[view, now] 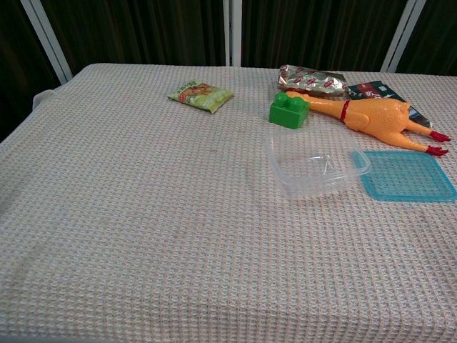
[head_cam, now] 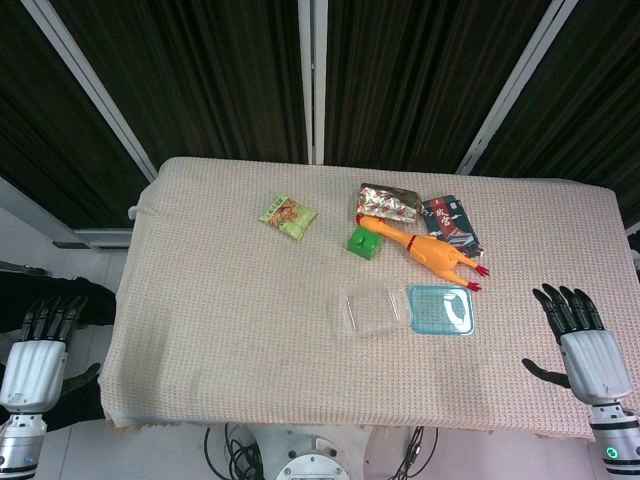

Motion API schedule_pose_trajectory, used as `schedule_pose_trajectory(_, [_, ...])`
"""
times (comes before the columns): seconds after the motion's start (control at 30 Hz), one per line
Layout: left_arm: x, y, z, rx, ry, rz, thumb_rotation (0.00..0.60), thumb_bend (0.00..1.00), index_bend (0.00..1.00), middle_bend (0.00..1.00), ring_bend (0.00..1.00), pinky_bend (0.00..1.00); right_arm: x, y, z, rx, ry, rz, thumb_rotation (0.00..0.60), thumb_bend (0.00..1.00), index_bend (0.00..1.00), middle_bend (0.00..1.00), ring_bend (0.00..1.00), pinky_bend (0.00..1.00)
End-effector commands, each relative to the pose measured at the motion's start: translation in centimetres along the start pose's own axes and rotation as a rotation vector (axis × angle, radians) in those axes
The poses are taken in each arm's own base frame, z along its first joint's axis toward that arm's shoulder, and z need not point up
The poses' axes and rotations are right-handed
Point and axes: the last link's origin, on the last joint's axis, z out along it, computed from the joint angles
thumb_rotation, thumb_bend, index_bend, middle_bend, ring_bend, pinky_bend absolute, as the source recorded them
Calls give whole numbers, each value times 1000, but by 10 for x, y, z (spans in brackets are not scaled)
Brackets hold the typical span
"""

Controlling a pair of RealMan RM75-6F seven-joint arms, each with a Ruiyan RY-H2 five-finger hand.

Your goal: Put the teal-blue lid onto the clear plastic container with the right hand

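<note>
The teal-blue lid (head_cam: 442, 310) (view: 408, 176) lies flat on the cloth, just right of the clear plastic container (head_cam: 372, 307) (view: 317, 165), their edges touching or nearly so. The container stands upright and uncovered. In the head view my right hand (head_cam: 577, 335) hovers over the table's right edge, well to the right of the lid, fingers spread and holding nothing. My left hand (head_cam: 42, 345) hangs off the table's left side, fingers extended and nothing in it. Neither hand appears in the chest view.
Behind the lid lies a yellow rubber chicken (head_cam: 428, 250) (view: 371, 117). A green block (head_cam: 365, 242) (view: 288, 111), a silver snack bag (head_cam: 390, 201), a dark packet (head_cam: 452, 222) and a green snack packet (head_cam: 288, 216) (view: 200, 94) sit further back on the beige cloth (head_cam: 220, 330).
</note>
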Motion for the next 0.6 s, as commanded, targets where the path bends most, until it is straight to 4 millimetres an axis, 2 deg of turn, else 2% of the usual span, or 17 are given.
schedule_pose_trajectory(0.03, [0, 0, 1, 2, 5, -3, 600, 68, 69, 81, 8, 0, -1, -1, 0, -4, -25, 6, 600, 26, 0, 73, 0, 0])
schedule_pose_trajectory(0.13, [-1, 3, 0, -11, -2, -9, 600, 68, 68, 81, 8, 0, -4, -3, 6, -7, -89, 1, 600, 22, 0, 75, 0, 0])
schedule_pose_trajectory(0.23, [-1, 4, -2, -16, -7, -21, 600, 68, 69, 81, 8, 0, -10, -8, 22, 2, -167, -38, 600, 9, 0, 69, 0, 0])
schedule_pose_trajectory(0.6, [-4, 4, -7, 4, -19, -33, 600, 69, 69, 80, 8, 0, -60, -31, 110, 37, -414, -82, 600, 5, 0, 77, 0, 0])
